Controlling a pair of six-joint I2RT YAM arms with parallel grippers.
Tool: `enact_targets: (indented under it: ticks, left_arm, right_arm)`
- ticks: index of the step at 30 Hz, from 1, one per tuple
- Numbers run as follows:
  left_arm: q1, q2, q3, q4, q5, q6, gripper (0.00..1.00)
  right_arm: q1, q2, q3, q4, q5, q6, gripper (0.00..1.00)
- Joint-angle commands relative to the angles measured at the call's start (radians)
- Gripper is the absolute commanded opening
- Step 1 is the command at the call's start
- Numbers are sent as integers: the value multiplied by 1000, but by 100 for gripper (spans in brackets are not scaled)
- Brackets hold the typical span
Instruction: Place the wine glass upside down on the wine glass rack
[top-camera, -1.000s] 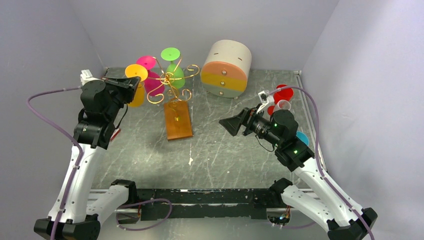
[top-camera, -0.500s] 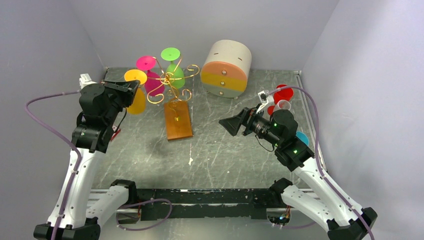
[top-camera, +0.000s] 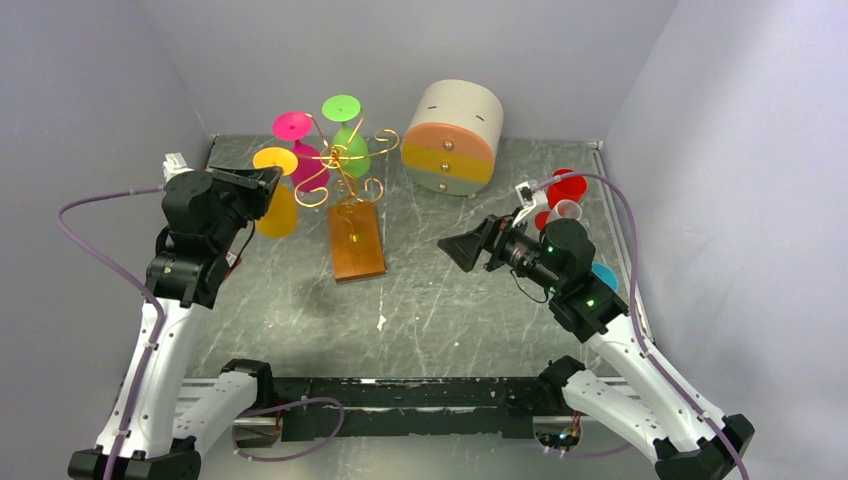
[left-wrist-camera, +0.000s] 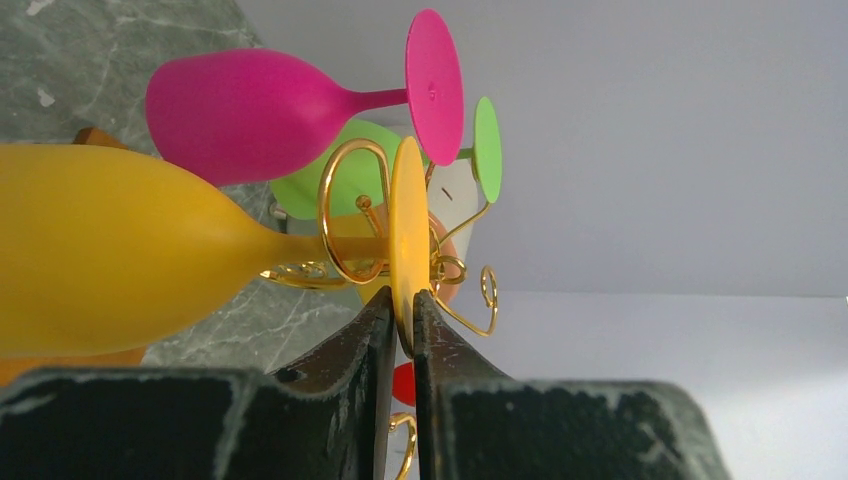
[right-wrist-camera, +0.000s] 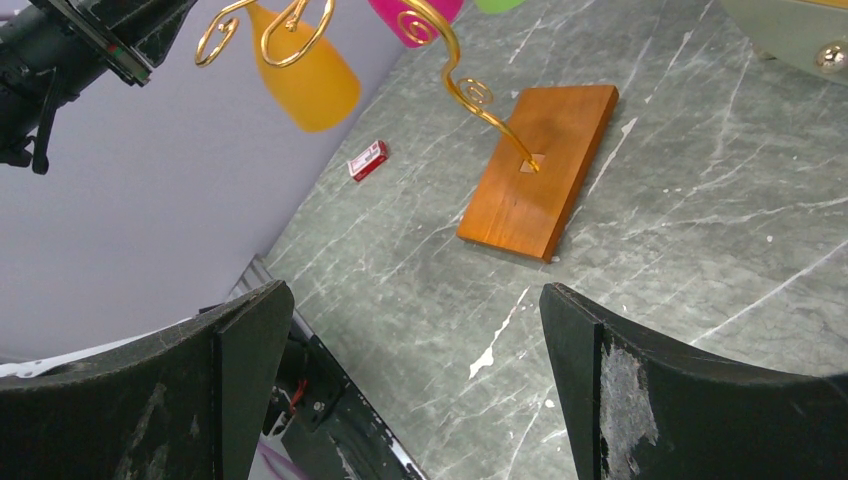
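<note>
Now the left gripper straddles the yellow glass at its foot, stem hooked in the rack; whether clamped, I cannot tell.

yellow wine glass, inverted on gold rack

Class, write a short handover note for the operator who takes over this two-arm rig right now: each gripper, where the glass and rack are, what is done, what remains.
Left gripper: jaws stand narrow on either side of the foot rim of the yellow wine glass; gripping or just clear, cannot tell.
Right gripper: wide open, empty, above the table.
Wine glass rack: upright at the back left; pink glass and green glass hang on it.
Done: yellow wine glass is upside down, stem inside a gold curl.
Left: open the left jaws fully, back away without knocking the rack, check the glass hangs by itself.
</note>
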Motion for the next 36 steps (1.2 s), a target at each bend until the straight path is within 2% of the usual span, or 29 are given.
enact_targets:
  ticks: [1, 8, 17, 36]
  left_arm:
    - [10, -11, -15, 3, 39, -10, 17]
    - [10, -22, -25, -22, 26, -22, 19]
    - [10, -35, -16, -56, 3, -11, 30]
    - [11, -140, -12, -167, -183, 73, 34]
  right_arm:
    - [-1, -6, 18, 17, 2, -4, 100]
    - [-1, -10, 15, 11, 9, -10, 100]
    - [0, -8, 7, 9, 9, -22, 100]
    - [-1, 13, -14, 12, 22, -19, 100]
